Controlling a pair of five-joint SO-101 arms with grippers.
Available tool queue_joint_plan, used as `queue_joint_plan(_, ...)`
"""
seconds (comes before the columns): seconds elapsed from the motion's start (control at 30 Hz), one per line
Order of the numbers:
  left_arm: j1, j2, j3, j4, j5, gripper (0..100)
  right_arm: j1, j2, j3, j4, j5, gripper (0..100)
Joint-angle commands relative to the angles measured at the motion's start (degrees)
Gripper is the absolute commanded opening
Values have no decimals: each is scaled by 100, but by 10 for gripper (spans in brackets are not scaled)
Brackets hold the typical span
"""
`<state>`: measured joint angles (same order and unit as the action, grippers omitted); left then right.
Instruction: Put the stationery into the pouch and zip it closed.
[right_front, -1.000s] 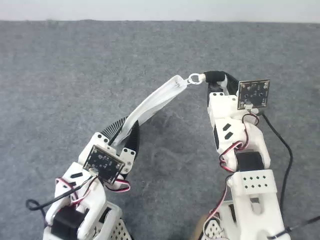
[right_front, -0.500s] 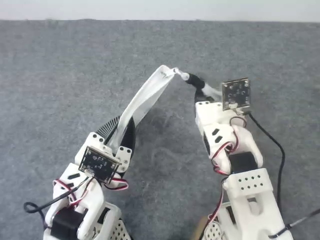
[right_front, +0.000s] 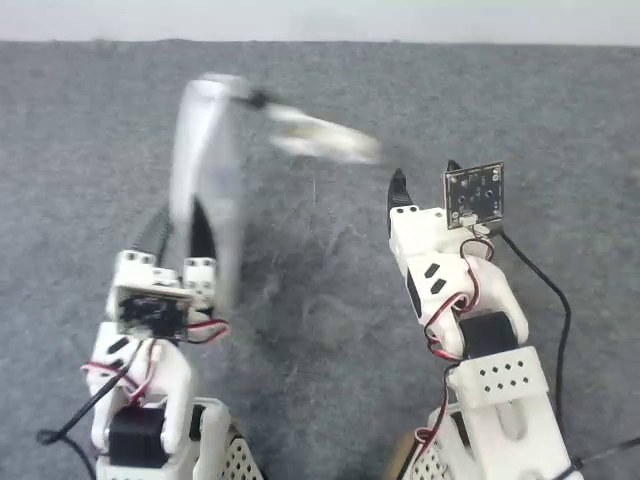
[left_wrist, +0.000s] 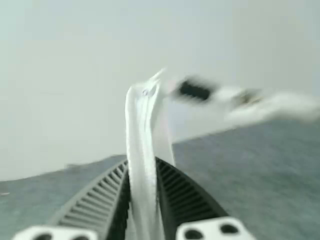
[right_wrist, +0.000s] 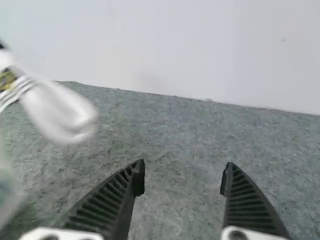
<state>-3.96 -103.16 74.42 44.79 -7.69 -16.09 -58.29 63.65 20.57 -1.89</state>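
The white pouch (right_front: 205, 170) stands up from my left gripper (right_front: 190, 240), which is shut on its lower end; it is smeared by motion. At its top a small dark piece (right_front: 258, 99) joins a blurred white tail (right_front: 325, 142) that trails toward the right arm. The left wrist view shows the pouch (left_wrist: 145, 150) edge-on between my left gripper's (left_wrist: 145, 172) ribbed fingers, with the tail (left_wrist: 265, 107) off to one side. My right gripper (right_front: 425, 180) is open, holds nothing, and sits apart from the pouch. In the right wrist view the gripper (right_wrist: 183, 172) is spread over bare mat, the tail (right_wrist: 55, 112) blurred nearby.
A grey felt-like mat (right_front: 330, 330) covers the table. The two arm bases stand at the near edge, left (right_front: 150, 440) and right (right_front: 500, 400). A pale wall (right_wrist: 200, 45) rises behind the mat.
My right gripper has let go of the pouch's end and opened. The left arm has swung left, carrying the pouch upright, and its free end whips about.
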Motion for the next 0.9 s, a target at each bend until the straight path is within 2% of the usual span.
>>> queue_joint_plan(0.0,-316,-105,-163,-378,229,9,-40,-180,-53,-31,-18,224)
queue_joint_plan(0.17,-563,-105,-207,-492,334,9,-40,-180,-53,-31,-18,224)
queue_joint_plan(0.63,229,-97,75,-457,308,14,-40,-207,-26,-4,-18,224)
queue_joint_plan(0.87,448,-97,163,-352,123,126,-13,-224,-26,4,-18,224)
